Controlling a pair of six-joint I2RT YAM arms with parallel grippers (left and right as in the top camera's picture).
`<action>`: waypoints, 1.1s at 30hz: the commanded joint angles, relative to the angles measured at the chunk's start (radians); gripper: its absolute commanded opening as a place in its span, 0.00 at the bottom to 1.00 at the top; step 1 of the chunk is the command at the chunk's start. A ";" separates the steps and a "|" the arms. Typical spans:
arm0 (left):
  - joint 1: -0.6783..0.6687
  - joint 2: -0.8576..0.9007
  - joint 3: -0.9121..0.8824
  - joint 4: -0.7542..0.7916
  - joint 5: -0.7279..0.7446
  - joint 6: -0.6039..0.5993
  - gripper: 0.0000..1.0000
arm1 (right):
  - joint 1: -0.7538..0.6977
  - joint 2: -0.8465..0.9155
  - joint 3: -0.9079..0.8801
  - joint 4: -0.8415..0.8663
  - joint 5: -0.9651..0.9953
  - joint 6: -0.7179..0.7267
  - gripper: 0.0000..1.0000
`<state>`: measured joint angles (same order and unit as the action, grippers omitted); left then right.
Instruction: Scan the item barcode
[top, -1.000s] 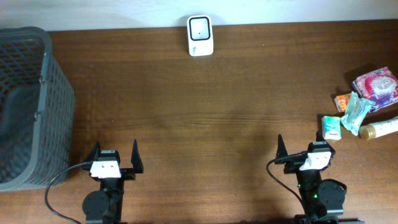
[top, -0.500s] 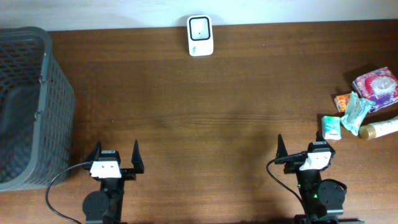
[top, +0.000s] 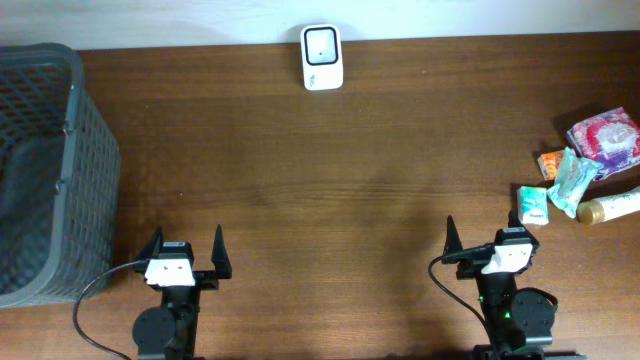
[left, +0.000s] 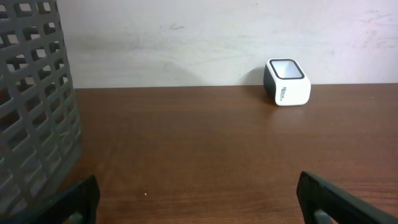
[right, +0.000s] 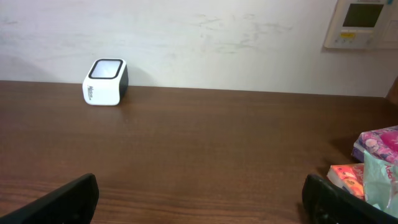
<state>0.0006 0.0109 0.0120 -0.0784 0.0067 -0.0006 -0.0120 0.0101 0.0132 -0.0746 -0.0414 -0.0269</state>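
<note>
Scanner (top: 322, 58) in all views; wall panel (right: 364, 22) R-wrist only.

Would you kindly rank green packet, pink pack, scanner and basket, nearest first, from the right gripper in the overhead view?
From right gripper:
1. Green packet, front right.
2. Pink pack, right edge.
3. Scanner, back centre.
4. Basket, left.

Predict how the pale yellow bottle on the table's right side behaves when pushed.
Lying on its side, the pale yellow bottle would probably roll. Its smooth, rounded body might slip between closing jaws.
</note>
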 joint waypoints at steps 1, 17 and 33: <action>0.002 -0.006 -0.003 -0.006 -0.003 -0.006 0.99 | 0.005 -0.006 -0.008 -0.004 0.009 0.001 0.99; 0.002 -0.006 -0.003 -0.006 -0.003 -0.006 0.99 | 0.006 -0.007 -0.008 -0.006 0.054 0.001 0.99; 0.002 -0.006 -0.003 -0.006 -0.003 -0.006 0.99 | 0.013 -0.006 -0.008 -0.006 0.051 0.001 0.99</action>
<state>0.0006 0.0109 0.0120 -0.0784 0.0067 -0.0006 -0.0113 0.0101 0.0132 -0.0761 -0.0032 -0.0265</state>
